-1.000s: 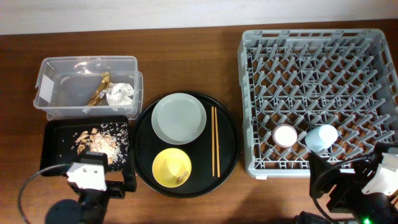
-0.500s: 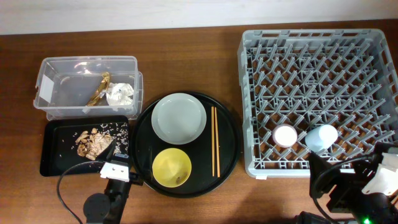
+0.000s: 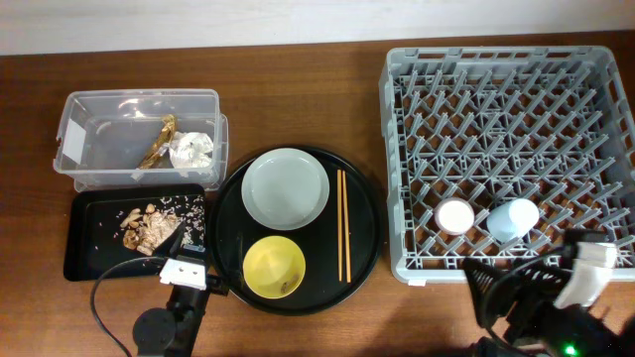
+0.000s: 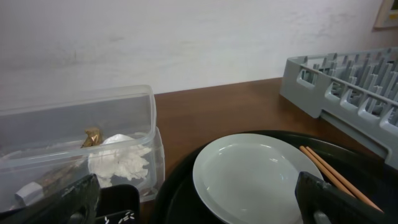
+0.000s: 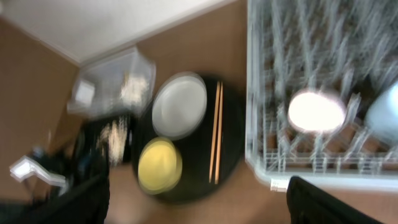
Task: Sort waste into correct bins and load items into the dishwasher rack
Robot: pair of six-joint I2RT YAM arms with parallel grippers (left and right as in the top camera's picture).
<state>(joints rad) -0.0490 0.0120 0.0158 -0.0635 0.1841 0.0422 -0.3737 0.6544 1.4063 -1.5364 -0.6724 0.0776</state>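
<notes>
- Five items to load, overhead view: pink cup (image 3: 455, 215) and light-blue cup (image 3: 512, 219) side by side inside the dishwasher rack (image 3: 496, 55), near its wall on the robot's side. Plate (image 3: 285, 187), yellow bowl (image 3: 274, 267) and chopsticks (image 3: 343, 224) on the round black tray (image 3: 365, 253), chopsticks just beside the plate. Napkin (image 3: 191, 149) and wrapper (image 3: 159, 142) in the clear tub (image 3: 139, 96); food scraps (image 3: 149, 226) in the flat black tray (image 3: 84, 248). Brownish speck in the bowl, too small to identify. Sorting judged nearly complete, loading partly done.
- Left wrist view: left fingers (image 4: 74, 199) spread wide, empty, well above the table at the round tray's edge, plate directly ahead between them, bare counter (image 4: 211, 106) beyond. Probable step: chopsticks pickup by the right gripper. Pinch both together, one finger on each side; lift level before tilting, clear of the plate.
- Right wrist view, blurred: right fingers (image 5: 336, 205) wide apart, empty, high above the rack's near edge. Keep clear of the two cups; set the chopsticks between pegs in a free row.
</notes>
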